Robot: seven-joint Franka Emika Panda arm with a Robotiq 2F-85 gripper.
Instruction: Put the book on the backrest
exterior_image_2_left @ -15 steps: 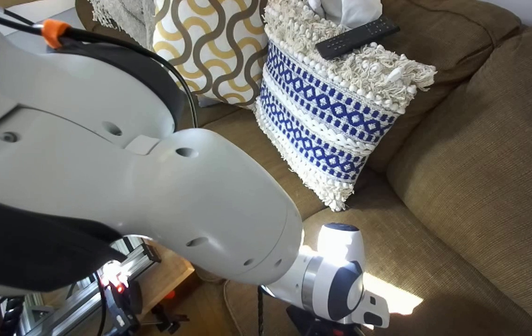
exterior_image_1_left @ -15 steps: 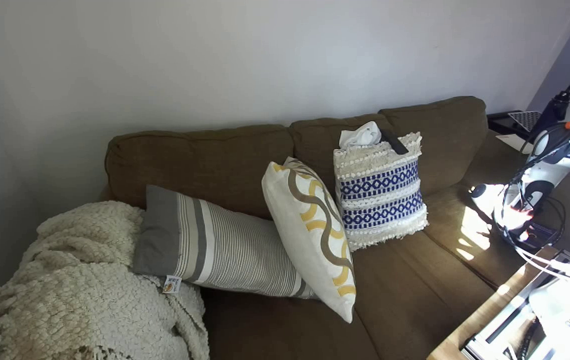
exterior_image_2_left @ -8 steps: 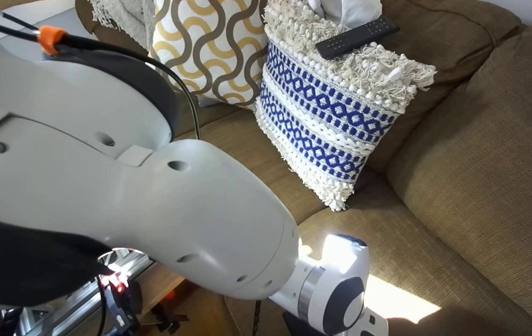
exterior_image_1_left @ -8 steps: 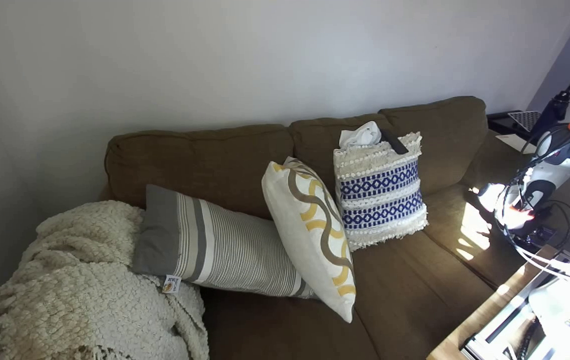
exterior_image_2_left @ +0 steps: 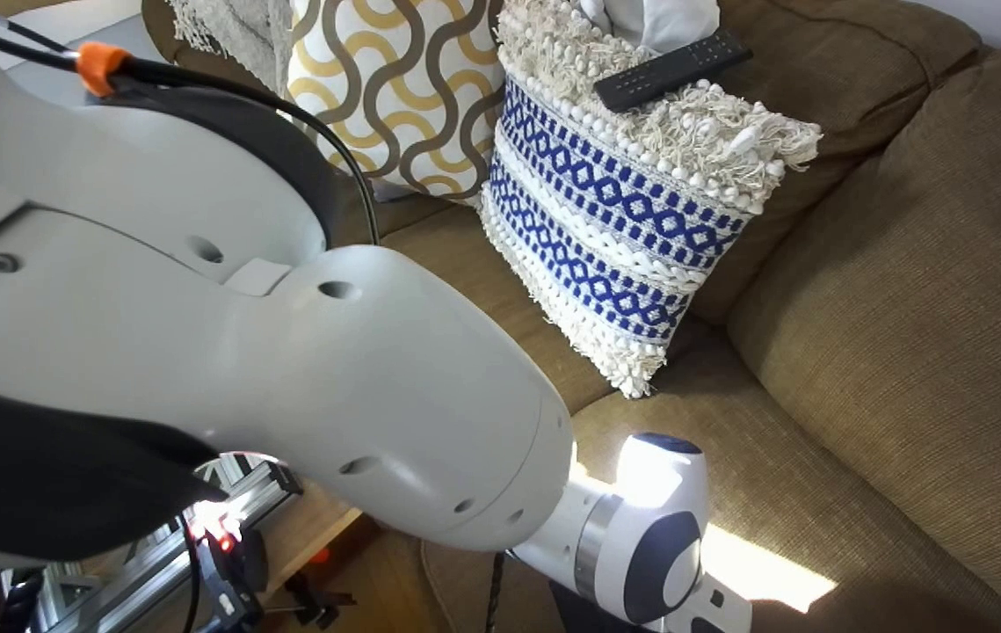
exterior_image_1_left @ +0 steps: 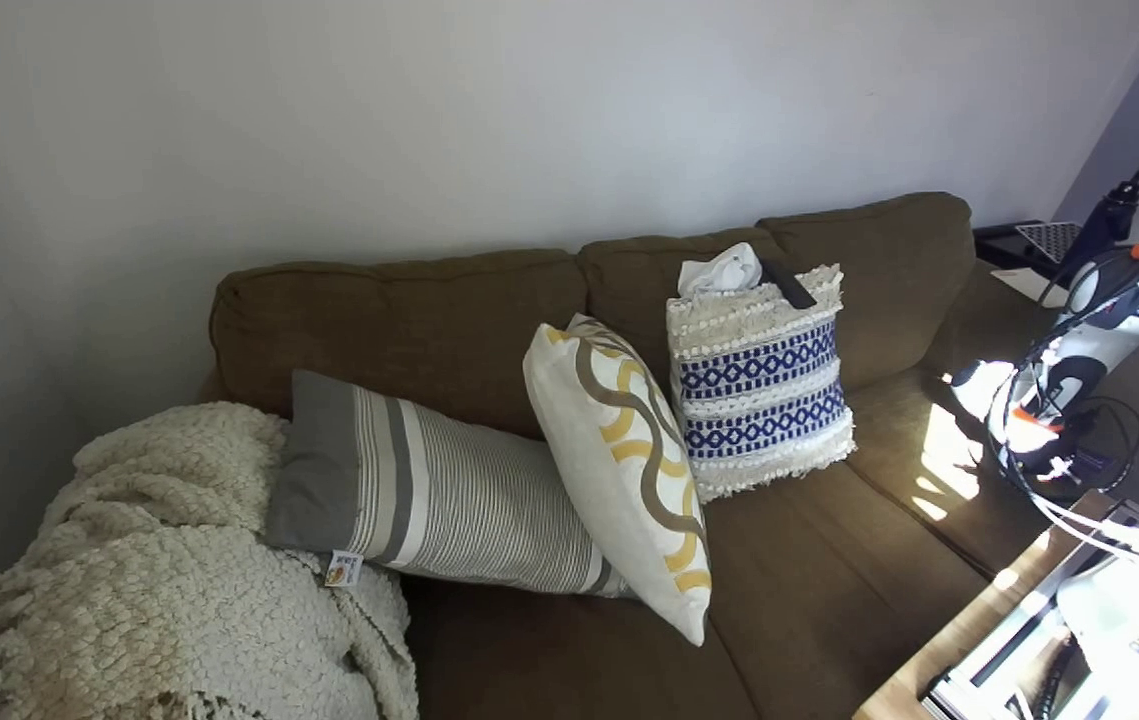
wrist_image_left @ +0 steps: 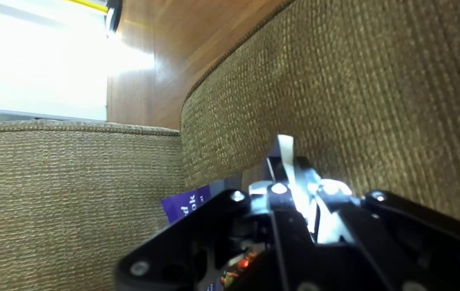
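1. In an exterior view a cream knitted blanket lies heaped at eight o'clock; the olive-brown backrest of the sofa runs from nine o'clock round to two, in front of a pale wall.
2. Near seven o'clock a grey striped cushion lies aslant; a white cushion with yellow and brown waves leans over its three-o'clock end.
3. Toward three o'clock a navy-and-white patterned cushion stands propped against the backrest; a crumpled white bundle sits at its eleven-o'clock edge; a black remote lies at its one-o'clock edge.
4. Farther out at three o'clock the robot arm bends down toward the sofa's end; a patch of sunlight falls on the sofa just beside it.
5. In the wrist view a wooden floor shows at eleven o'clock; at seven o'clock the book shows a tilted, purple, printed corner, low between two stretches of brown fabric and well below the top of the backrest; whether it touches that fabric cannot be told.
6. At five o'clock there the gripper stands with its fingers close together; they are clenched on the book's pale edge, though glare blurs the exact contact.
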